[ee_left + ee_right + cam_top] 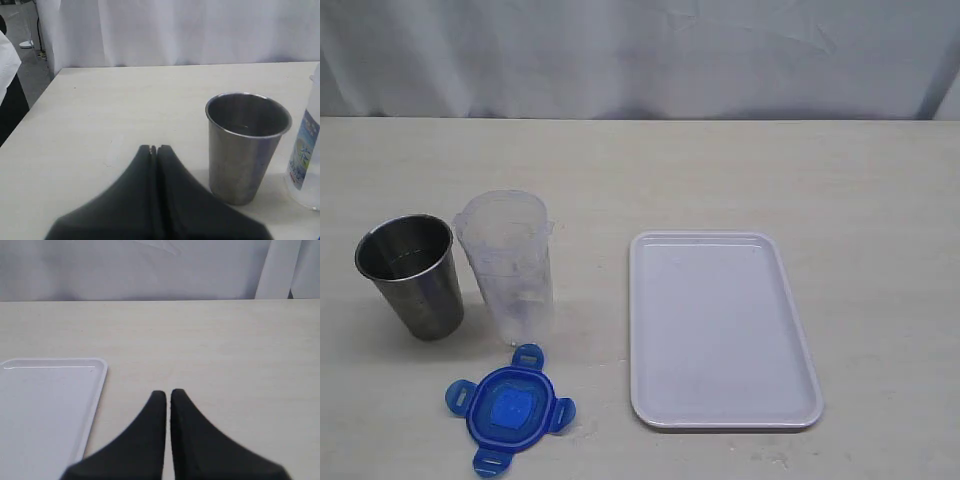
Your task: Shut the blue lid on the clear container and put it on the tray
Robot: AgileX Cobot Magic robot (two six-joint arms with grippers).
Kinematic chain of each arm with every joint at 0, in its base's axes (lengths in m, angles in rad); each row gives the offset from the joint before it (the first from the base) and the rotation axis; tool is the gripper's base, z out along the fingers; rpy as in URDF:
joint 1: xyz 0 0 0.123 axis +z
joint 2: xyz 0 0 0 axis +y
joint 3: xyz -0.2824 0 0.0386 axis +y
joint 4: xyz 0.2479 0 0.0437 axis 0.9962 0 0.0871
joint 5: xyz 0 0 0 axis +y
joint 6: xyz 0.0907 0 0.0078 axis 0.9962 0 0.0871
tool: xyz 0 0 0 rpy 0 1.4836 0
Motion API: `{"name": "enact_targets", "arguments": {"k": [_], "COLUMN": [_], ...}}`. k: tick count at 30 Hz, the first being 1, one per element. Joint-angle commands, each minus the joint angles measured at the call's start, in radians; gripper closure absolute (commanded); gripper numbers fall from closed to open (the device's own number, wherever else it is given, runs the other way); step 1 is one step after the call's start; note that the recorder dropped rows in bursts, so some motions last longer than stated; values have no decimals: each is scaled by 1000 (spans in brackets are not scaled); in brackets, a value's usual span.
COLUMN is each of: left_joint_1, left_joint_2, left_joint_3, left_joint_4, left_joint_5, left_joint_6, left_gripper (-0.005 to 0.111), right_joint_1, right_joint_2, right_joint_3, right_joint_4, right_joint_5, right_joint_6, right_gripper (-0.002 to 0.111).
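Note:
The blue lid (510, 408) lies flat on the table near the front left, apart from the clear container (508, 262), which stands upright and uncovered just behind it. The left wrist view catches only the clear container's (306, 150) side at the picture's edge. The white tray (720, 328) lies right of centre with nothing on it; its corner (50, 400) shows in the right wrist view. My left gripper (153, 148) is shut and holds nothing, short of the steel cup. My right gripper (168, 394) is shut and holds nothing, over bare table beside the tray. Neither gripper shows in the exterior view.
A shiny steel cup (412, 276) stands upright left of the clear container, close to it; it is also in the left wrist view as the steel cup (246, 145). A white curtain (640, 55) hangs behind the table's far edge. The table's left edge (30, 107) drops to the floor.

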Motion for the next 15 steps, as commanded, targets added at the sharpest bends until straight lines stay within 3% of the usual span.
{"name": "enact_targets", "arguments": {"k": [1, 7, 10, 12, 15], "left_joint_1": [1, 1, 1, 1, 1], "left_joint_2": [-1, -1, -1, -1, -1], "left_joint_3": [3, 3, 3, 3, 3], "left_joint_4": [8, 87, 3, 10, 22], "left_joint_5": [-14, -46, -257, -491, -842], "left_joint_6": [-4, 7, -9, -13, -275], "left_gripper": [107, 107, 107, 107, 107], "right_joint_1": [-1, -1, -1, -1, -1], "right_joint_2": [-4, -4, -4, -4, -4], "right_joint_3": [2, 2, 2, 2, 2], "right_joint_4": [-6, -6, -6, -6, -6], "right_joint_5": [-12, -12, -12, -12, -12], "right_joint_6": [-6, -6, -6, -6, -6], "right_gripper": [104, 104, 104, 104, 104]}}
